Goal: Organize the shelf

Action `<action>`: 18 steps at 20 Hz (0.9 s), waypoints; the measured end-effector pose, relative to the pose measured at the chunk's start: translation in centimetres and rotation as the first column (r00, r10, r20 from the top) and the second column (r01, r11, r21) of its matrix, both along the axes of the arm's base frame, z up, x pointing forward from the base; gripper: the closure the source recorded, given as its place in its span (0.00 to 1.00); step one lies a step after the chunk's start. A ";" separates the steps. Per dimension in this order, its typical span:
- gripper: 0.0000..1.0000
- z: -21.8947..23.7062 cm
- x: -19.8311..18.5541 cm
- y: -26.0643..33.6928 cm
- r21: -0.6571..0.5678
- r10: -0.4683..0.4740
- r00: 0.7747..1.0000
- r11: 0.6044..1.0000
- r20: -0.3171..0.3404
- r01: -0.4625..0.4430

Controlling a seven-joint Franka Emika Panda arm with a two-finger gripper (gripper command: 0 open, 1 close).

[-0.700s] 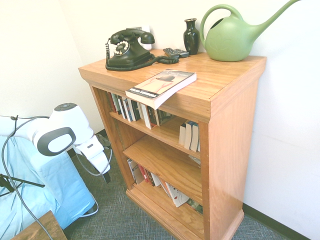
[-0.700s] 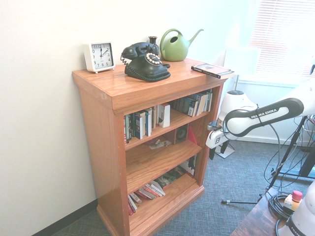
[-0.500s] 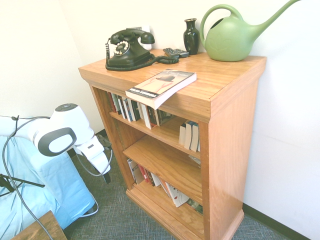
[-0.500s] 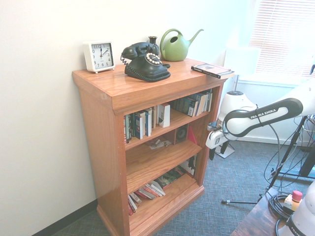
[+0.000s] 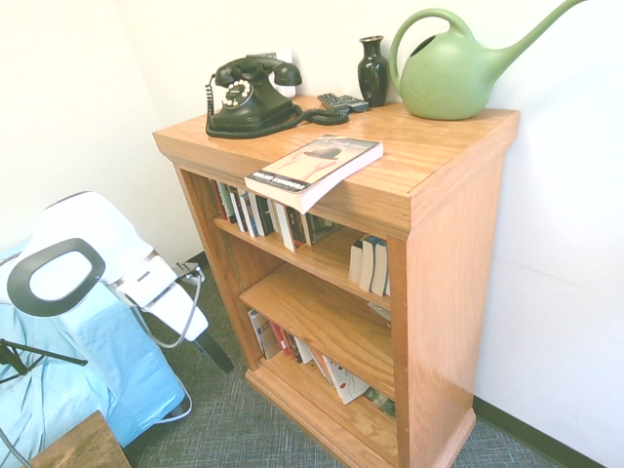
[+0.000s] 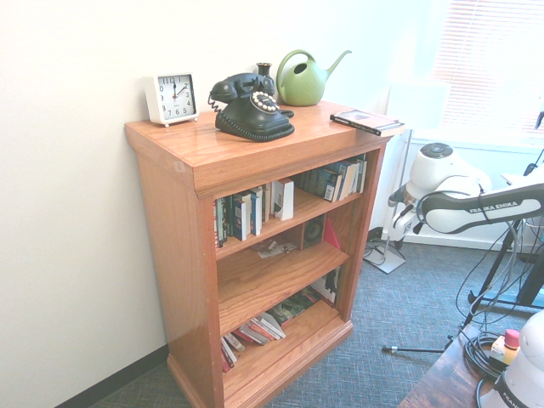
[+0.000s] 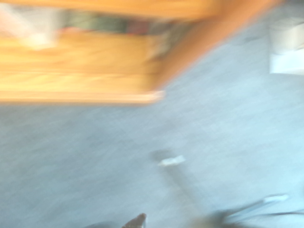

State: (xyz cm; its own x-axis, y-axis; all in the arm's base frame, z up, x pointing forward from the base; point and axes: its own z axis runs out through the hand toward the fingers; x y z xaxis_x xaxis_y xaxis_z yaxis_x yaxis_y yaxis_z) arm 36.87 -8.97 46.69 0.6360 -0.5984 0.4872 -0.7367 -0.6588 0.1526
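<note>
Arm swung since moment ago, end effector point(image 5: 216, 353) now angled down toward carpet beside honey-oak three-tier shelf point(image 5: 444, 283), fingers apart, holding nothing. Paperback book point(image 5: 314, 170) overhangs shelf top, untouched; organizing likely just starting.

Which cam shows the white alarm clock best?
Second exterior view: the clock faces the camera at the shelf's back corner. First exterior shows only a white sliver behind the phone; wrist view shows none.
</note>
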 end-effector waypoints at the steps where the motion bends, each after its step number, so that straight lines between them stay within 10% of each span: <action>1: 0.00 1.6 -0.8 -1.0 -0.060 0.008 1.000 0.998 0.018 -0.007; 8: 0.00 10.1 -1.9 -4.1 -0.419 0.159 0.983 0.902 0.090 -0.107; 18: 0.00 15.5 1.1 -9.5 -0.667 0.468 0.883 0.666 0.023 -0.335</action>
